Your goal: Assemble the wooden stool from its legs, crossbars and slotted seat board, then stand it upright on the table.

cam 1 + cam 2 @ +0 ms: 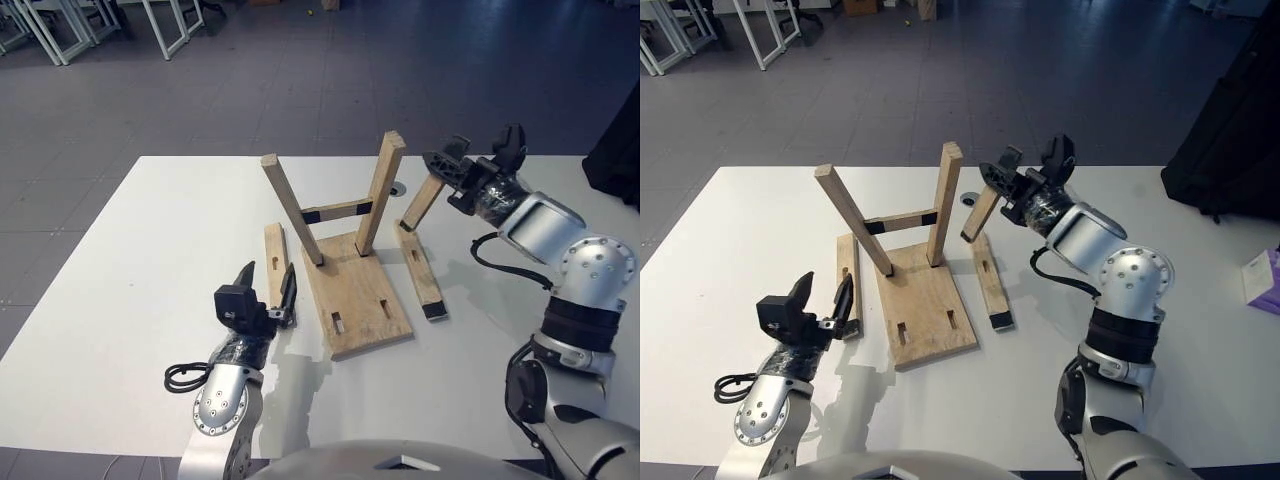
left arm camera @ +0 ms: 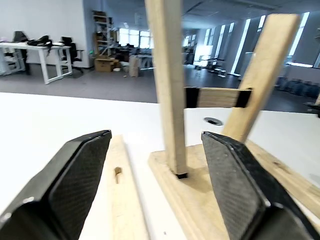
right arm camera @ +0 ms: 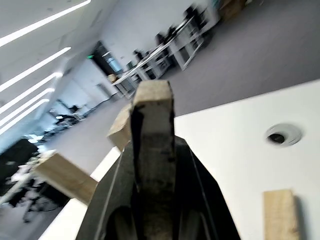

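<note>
Now | right tool (image 1: 442, 172) clamps crossbar (image 1: 420, 205) | left tool (image 1: 268, 283) spread beside seat board (image 1: 365, 295) edge

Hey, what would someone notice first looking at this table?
The seat board lies flat in the middle of the table, with two legs standing up from it, joined by a crossbar. To its right, the right pincer grips a second crossbar, tilted. The left pincer is open by a loose bar left of the board.

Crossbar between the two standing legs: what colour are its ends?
Black; the crossbar itself is pale wood. Clearest in left eye view.
</note>
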You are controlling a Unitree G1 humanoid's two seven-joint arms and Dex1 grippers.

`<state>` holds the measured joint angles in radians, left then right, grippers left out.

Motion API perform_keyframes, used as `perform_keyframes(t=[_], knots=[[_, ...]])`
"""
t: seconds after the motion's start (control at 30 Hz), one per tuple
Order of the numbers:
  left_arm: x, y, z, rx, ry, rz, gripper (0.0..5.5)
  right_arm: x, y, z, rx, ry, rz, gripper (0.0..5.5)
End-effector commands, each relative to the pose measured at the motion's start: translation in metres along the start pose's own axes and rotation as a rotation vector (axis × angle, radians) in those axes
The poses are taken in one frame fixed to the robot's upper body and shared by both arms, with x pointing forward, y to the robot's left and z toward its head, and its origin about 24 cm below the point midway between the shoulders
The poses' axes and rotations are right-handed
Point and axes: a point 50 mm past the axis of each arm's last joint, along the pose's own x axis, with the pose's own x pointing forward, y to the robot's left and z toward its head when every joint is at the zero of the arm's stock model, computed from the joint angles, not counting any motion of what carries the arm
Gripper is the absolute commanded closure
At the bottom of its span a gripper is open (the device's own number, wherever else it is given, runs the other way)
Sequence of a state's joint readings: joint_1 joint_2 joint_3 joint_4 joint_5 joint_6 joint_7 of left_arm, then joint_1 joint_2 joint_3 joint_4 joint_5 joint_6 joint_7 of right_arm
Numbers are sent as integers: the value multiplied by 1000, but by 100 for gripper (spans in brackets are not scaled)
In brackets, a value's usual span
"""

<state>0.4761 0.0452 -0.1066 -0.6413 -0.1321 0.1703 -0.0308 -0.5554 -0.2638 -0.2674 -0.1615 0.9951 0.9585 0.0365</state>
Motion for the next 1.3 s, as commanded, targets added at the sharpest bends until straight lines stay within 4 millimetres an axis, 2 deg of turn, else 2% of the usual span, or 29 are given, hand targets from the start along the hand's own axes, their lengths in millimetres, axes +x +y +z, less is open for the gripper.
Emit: perform_keyframes(t=[0.03, 0.13, 0.23, 0.53, 0.73, 1.03, 1.3], knots=[[8, 3, -5, 15, 33, 64, 217, 13, -5, -25, -79, -49, -65, 510], [9, 2, -9, 36, 56, 71, 217, 14, -21, -55, -212, -22, -173, 510], [8, 3, -12, 51, 72, 78, 217, 11, -30, -70, -289, -26, -241, 510], [9, 1, -15, 68, 92, 75, 217, 18, -38, -80, -281, -51, -290, 510], [9, 1, -15, 70, 95, 73, 217, 15, -48, -90, -292, -35, -338, 510], [9, 1, -15, 71, 97, 64, 217, 9, -59, -92, -322, -31, -387, 510], [10, 1, -16, 76, 105, 45, 217, 1, -60, -120, -365, 33, -416, 510]])
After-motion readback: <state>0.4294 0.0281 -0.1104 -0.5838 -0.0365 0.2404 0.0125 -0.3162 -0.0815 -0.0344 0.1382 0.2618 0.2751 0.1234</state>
